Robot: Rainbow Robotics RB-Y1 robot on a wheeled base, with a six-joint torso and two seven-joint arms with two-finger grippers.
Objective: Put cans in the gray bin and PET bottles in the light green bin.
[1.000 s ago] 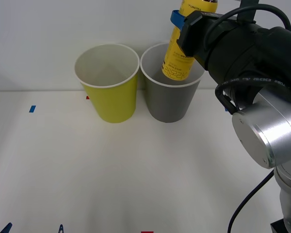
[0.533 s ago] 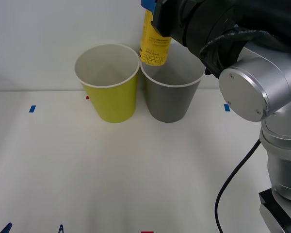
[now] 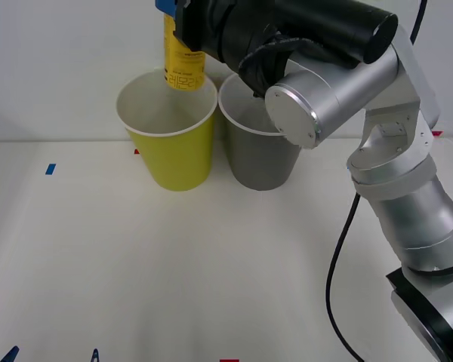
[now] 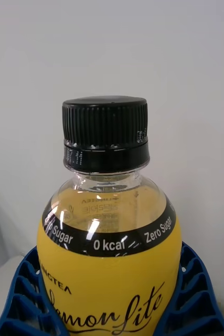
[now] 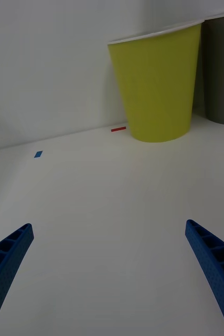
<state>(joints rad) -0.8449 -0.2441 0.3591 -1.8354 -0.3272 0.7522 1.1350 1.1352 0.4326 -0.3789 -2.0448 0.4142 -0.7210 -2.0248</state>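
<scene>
A yellow PET bottle with a black cap hangs upright over the back of the light green bin's opening. My right gripper is shut on the bottle, its blue fingers clasping the body on both sides. The gray bin stands just right of the green one, partly behind my right arm. Near the table's front left edge my left gripper stays open and holds nothing; from its wrist I see the light green bin and the gray bin beyond it.
A white wall rises right behind the two bins. Small blue tape marks and a red mark lie on the white table. My right arm's large elbow joint hangs over the gray bin.
My right arm has carried the bottle to the left, from above the gray bin to above the light green bin. The left gripper has not moved.
</scene>
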